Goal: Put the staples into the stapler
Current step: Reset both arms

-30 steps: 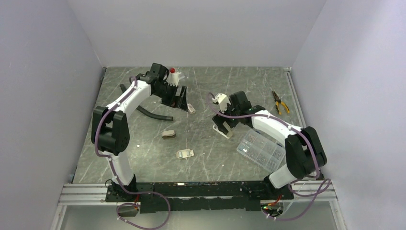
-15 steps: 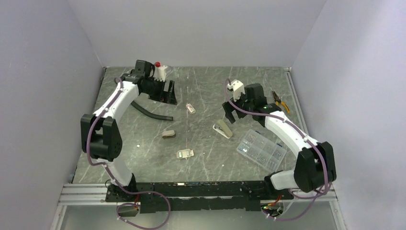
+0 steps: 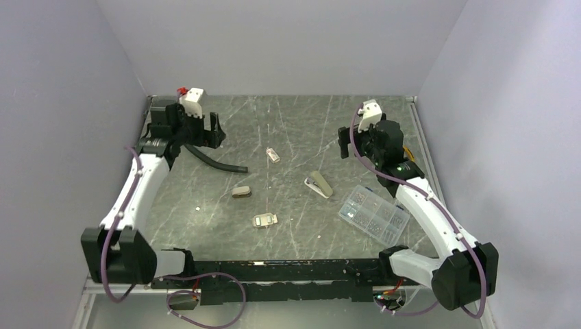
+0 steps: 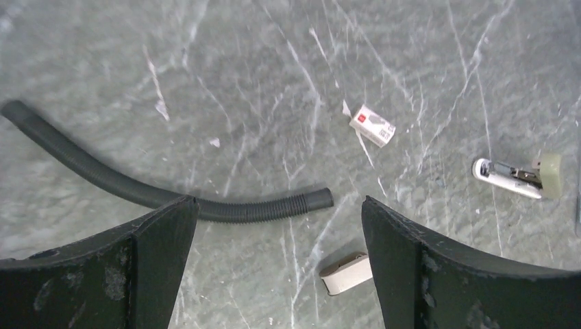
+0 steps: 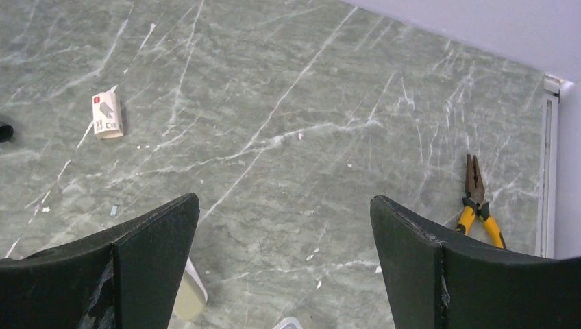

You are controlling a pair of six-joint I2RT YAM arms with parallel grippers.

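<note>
Small olive-grey stapler [image 3: 318, 184], rounded top arm over a silver-white metal base, lying right of centre on the table [image 3: 294, 123]; long axis diagonal, far-left to near-right. Ribbed dark hose [image 3: 216, 161] curves at far left; small white staple box [image 3: 273, 155] sits between them. Clear compartment box [image 3: 375, 214] at near right. Left gripper [image 4: 277, 205] and right gripper [image 5: 282, 202] both spread wide, holding nothing. Surface: grey-green stone pattern, white-veined. Walls: plain pale lilac.
</note>
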